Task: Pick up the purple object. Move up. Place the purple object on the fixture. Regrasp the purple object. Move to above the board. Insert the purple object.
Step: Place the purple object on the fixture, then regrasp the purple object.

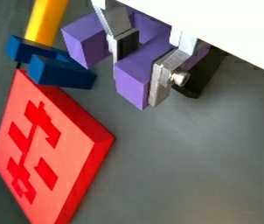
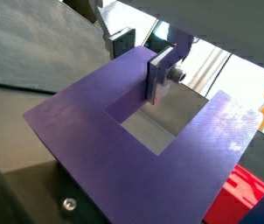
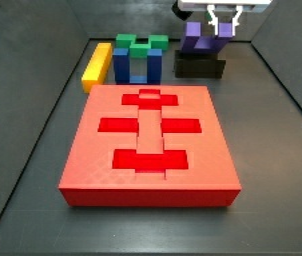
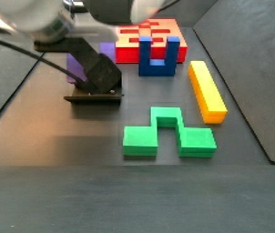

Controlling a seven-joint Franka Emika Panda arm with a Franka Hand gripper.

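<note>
The purple object [image 1: 135, 83] is a U-shaped block resting on the black fixture [image 3: 201, 66] at the back right of the floor. My gripper [image 1: 144, 59] straddles one of its prongs: one dark pad sits in the notch and the other silver finger [image 1: 163, 79] presses the prong's outer side, so it is shut on the piece. In a wrist view the purple object [image 2: 100, 149] fills the frame, with my gripper [image 2: 142, 57] over its notch. The red board [image 3: 147, 140] lies flat in the middle, cutouts up, apart from the fixture [image 4: 94, 93].
A blue block [image 3: 138, 60] stands behind the board, with a green block [image 3: 147, 43] at its back. A yellow bar [image 3: 98, 65] lies at the back left. In a side view the green block [image 4: 165, 135] lies flat near the yellow bar [image 4: 207, 89].
</note>
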